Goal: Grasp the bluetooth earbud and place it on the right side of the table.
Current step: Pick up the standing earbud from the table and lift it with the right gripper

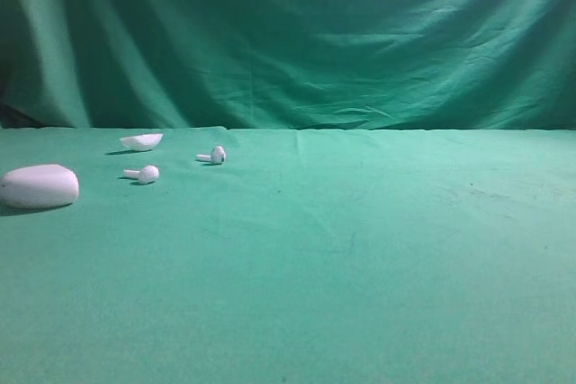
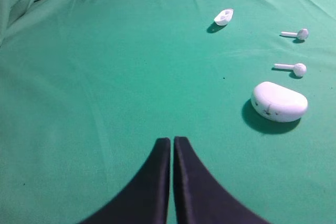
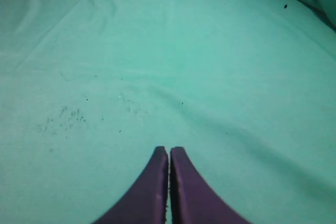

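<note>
Exterior high: stemmed bluetooth earbud (image 1: 213,156) (flat-faced) on wrinkled table (image 1: 360,249).

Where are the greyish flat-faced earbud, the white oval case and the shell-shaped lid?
bluetooth earbud (image 1: 217,155), exterior high view, on its head.
white oval case (image 2: 279,102), left wrist view, on its top.
shell-shaped lid (image 1: 141,141), exterior high view, on its middle.

The white oval case (image 1: 38,186) is clipped by the high view's edge at nine o'clock. Both arms are kept out of that view. In each wrist view only the fingertips are shown, the left gripper (image 2: 171,141) and right gripper (image 3: 168,151) being cut off at six o'clock.
</note>
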### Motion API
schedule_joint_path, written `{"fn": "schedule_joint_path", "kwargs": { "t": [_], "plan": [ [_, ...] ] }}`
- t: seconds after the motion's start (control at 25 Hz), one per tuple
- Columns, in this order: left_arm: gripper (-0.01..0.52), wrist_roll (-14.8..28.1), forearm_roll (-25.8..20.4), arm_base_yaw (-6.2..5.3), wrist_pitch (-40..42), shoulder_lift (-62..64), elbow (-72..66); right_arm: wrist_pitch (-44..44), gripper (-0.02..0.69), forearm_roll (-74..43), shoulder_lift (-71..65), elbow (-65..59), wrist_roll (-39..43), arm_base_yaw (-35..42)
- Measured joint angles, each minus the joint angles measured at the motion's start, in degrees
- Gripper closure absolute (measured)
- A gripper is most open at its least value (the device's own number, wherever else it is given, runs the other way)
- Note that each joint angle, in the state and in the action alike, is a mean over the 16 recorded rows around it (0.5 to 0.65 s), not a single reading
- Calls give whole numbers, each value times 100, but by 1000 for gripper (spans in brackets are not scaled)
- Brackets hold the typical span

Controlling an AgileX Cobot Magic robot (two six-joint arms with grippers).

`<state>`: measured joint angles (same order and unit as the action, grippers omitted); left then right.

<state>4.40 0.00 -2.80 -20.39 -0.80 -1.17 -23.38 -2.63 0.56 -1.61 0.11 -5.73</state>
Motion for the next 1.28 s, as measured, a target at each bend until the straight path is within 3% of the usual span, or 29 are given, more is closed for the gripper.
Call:
{"fn": "schedule_joint_path", "kwargs": {
  "t": [0.68,1.12,1.28],
  "plan": [
    [514,0,0,0,0,0,0,124,665,-77,0,-1,-1,0],
    [514,0,0,0,0,0,0,2263,665,-126,-27,115,41,0],
    [514,0,0,0,0,0,0,2543,665,-61,-285,524,96,0]
  ]
}}
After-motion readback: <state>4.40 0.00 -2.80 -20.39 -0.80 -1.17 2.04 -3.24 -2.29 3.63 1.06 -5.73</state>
